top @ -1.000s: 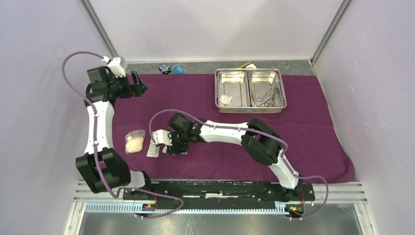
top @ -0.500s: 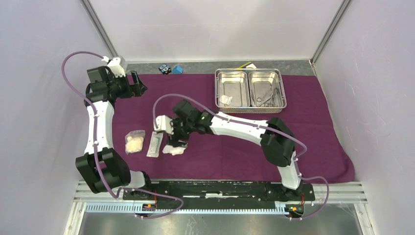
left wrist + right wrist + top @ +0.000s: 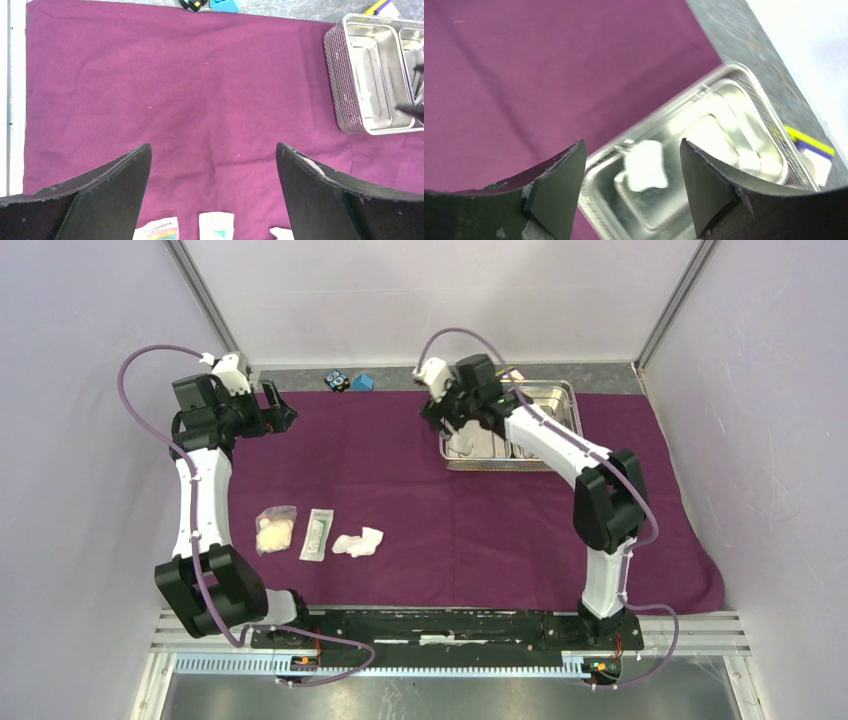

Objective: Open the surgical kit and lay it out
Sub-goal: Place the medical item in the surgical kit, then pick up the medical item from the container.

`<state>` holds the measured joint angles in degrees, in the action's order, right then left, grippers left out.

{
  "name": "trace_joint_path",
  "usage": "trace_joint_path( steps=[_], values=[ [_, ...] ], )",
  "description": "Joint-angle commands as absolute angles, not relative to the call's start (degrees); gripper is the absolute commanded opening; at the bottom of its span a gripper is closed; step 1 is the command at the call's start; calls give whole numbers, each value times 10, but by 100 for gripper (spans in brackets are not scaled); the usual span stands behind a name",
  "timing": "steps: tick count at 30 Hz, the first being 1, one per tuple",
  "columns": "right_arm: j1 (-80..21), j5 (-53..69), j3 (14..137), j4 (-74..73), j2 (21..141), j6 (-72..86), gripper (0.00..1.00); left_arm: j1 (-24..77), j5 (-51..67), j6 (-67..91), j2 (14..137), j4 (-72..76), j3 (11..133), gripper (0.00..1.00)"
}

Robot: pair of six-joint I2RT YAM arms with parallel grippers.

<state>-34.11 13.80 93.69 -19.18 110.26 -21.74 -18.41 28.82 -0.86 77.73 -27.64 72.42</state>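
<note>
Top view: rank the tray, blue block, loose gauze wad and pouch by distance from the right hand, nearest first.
1. Tray, right under the right hand.
2. Blue block, far edge, to the left.
3. Gauze wad, near side.
4. Pouch, near left.

The grey speckled table (image 3: 400,376) in front of me is carrying a large dark-purple cloth wrap (image 3: 450,500), lying spread over most of it. On its bare far strip a small black block (image 3: 338,381) and a small blue block (image 3: 363,382) are sitting together, with a small yellow-purple-white block (image 3: 813,152) farther right.

Right pincer (image 3: 631,150) gone from gauze wad (image 3: 358,542) (left lying), now over tray (image 3: 336,60)
</note>
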Motion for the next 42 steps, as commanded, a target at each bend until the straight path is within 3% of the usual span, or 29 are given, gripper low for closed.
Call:
trace_joint_path(
  steps=[1, 10, 25, 30, 42],
  values=[
    [-285, 105, 988, -182, 1155, -173, 75, -187, 309, 22, 774, -259, 742, 100],
    [-221, 115, 1001, -191, 1237, -150, 75, -187, 321, 26, 778, -258, 737, 100],
    [-208, 190, 936, -181, 1239, -120, 68, -187, 323, 31, 786, -265, 737, 100],
    [-207, 207, 926, -177, 1238, -115, 61, -187, 323, 33, 786, -265, 736, 100],
    [-207, 221, 915, -174, 1216, -116, 32, -187, 323, 32, 785, -269, 736, 100]
  ],
)
